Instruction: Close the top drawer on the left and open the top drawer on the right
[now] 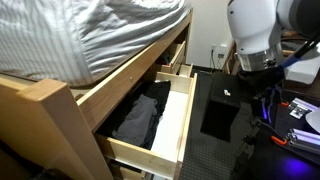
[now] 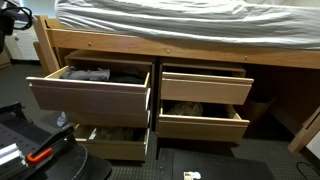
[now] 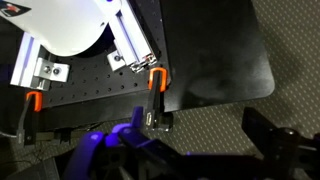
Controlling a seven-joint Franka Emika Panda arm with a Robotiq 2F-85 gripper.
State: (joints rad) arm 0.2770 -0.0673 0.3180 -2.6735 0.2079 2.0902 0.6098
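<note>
1. The bed point(image 2: 180, 18) has four drawers under it, two up and two down, all open to some degree.
2. The top left drawer point(image 2: 90, 96) is pulled far out, with dark clothes point(image 1: 140, 118) lying inside. I'd judge closing it to be the step in hand, and it is not yet begun.
3. The top right drawer point(image 2: 205, 87) is out only a little, so it has most of its travel left to open.
4. The arm point(image 1: 250, 28) is raised and well apart from both drawer fronts.
5. The gripper point(image 1: 260, 68) hangs below it. The fingers are open, and the wrist view shows the floor mat and clamps.
6. To do it well:
   - Bring the fingers low and level with the middle of the left front.
   - Push straight toward the bed. An off-centre push could skew the drawer and jam it.
   - Watch that the clothes don't ride up and catch the frame.
</note>
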